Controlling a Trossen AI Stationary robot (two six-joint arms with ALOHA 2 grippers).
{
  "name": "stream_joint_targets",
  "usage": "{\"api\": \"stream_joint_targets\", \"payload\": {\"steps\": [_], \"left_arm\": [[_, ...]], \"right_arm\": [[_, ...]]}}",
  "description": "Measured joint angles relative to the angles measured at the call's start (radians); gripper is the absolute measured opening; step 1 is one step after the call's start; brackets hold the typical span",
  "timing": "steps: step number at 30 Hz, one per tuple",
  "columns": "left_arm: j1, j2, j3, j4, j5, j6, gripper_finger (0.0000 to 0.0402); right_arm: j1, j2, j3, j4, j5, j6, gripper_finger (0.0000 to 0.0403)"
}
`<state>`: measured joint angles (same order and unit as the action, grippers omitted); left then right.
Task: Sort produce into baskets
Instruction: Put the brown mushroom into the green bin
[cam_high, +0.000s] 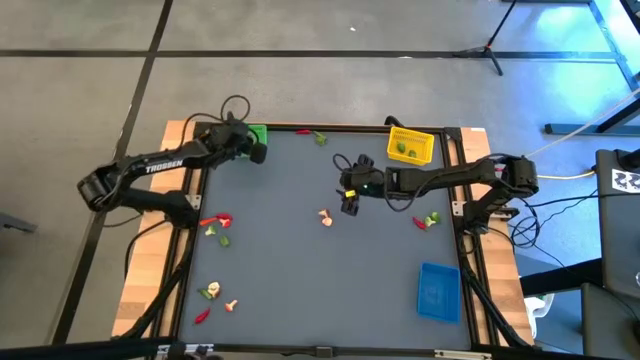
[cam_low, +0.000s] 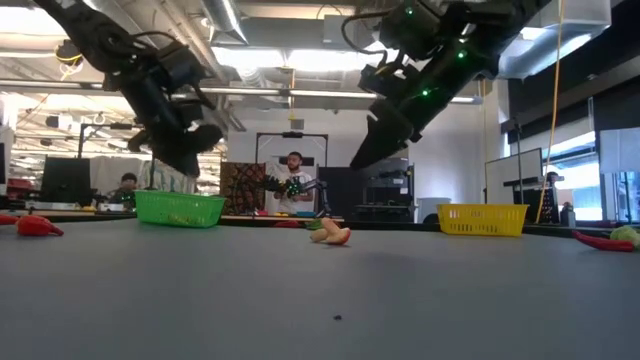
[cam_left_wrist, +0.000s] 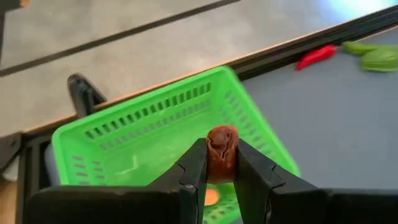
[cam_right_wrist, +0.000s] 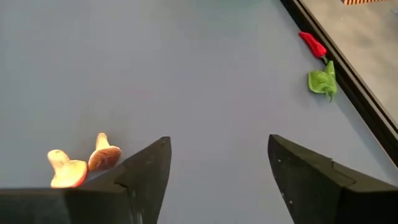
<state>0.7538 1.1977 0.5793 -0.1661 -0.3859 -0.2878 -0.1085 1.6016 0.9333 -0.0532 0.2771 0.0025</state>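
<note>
Left gripper (cam_left_wrist: 222, 163) above grey tabletop (cam_high: 300, 250)

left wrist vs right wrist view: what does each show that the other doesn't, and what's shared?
Only the left wrist view: the left gripper shut on a brown mushroom piece, held over the green basket, which stands at the table's edge.

Only the right wrist view: the right gripper with fingers wide open and empty above the grey mat, and two beige mushroom pieces lying on the mat beside it.

Shared: the red chili and the green piece near it by the table's black edge, and the grey mat itself.
</note>
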Motion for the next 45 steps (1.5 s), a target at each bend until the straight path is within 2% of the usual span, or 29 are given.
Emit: {"api": "stream_joint_targets", "payload": {"steps": [7, 21, 30, 35, 45], "left_arm": [[0.048, 0.093, 0.000, 0.037, 0.021, 0.013, 0.0061], [0.088, 0.098, 0.000, 0.043, 0.021, 0.033, 0.0091], [0.099, 0.095, 0.000, 0.015, 0.043, 0.029, 0.0173], [0.077, 0.050, 0.000, -0.049, 0.079, 0.011, 0.0198], [-0.043, -0.129, 0.005, -0.085, 0.085, -0.020, 0.0200]], "right_arm": [[0.003, 0.000, 0.000, -0.004, -0.001, 0.000, 0.0269], [0.003, 0.000, 0.000, -0.012, -0.001, 0.001, 0.0269], [0.003, 0.000, 0.000, 0.005, -0.019, -0.007, 0.0269], [0.003, 0.000, 0.000, 0.004, -0.031, -0.007, 0.0269], [0.003, 0.000, 0.000, 0.042, -0.035, 0.021, 0.0269]]}}
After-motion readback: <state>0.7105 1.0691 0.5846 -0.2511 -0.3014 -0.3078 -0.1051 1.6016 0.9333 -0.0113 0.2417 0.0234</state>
